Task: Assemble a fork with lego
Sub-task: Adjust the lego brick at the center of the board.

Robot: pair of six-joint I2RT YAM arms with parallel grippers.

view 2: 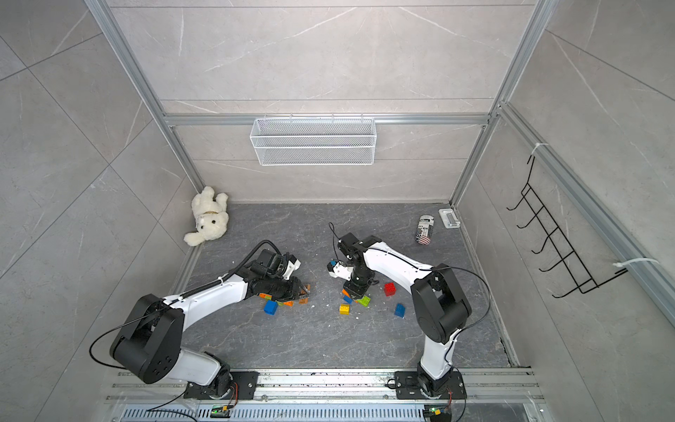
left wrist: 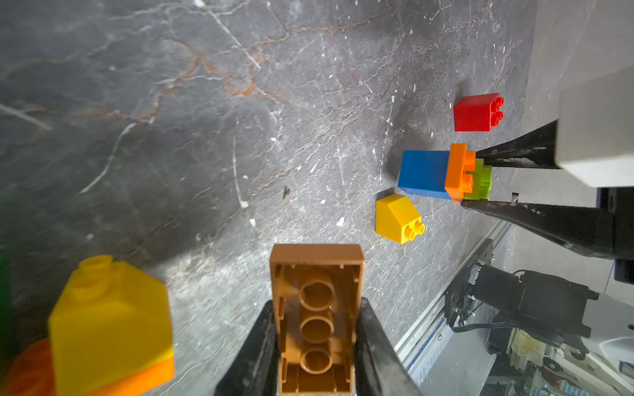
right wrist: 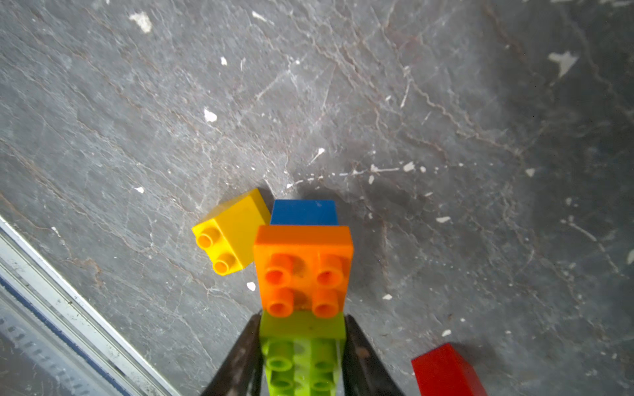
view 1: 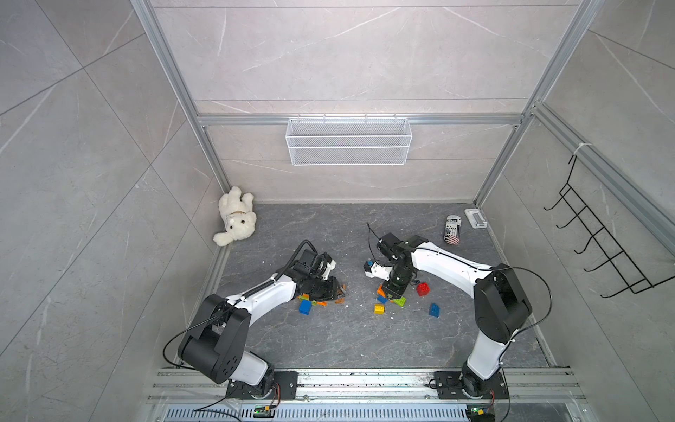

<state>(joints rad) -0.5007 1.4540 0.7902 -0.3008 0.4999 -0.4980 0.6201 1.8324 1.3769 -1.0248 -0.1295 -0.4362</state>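
Your left gripper [left wrist: 317, 303] is shut tight on the brown brick [left wrist: 317, 260]. The brick is long, and its long way runs the same way as the fingers, so it sticks straight out past the tips. Its hollow side, with three round holes in a line, faces the left wrist camera. In both top views this gripper is low over the table [view 1: 328, 339], left of the middle. Your right gripper [right wrist: 302, 320] points down at the table, right of the middle. Its two fingers press on the sides of the lime brick [right wrist: 302, 356]. An orange brick [right wrist: 303, 271] touches the lime one, and a blue brick [right wrist: 303, 212] touches the orange one, so the three make a line going straight out from the fingers. The bumps on the lime and orange bricks face the right wrist camera. A yellow sloped brick [right wrist: 230, 233] lies just beside them, and a red brick [right wrist: 446, 370] lies near, not touching.
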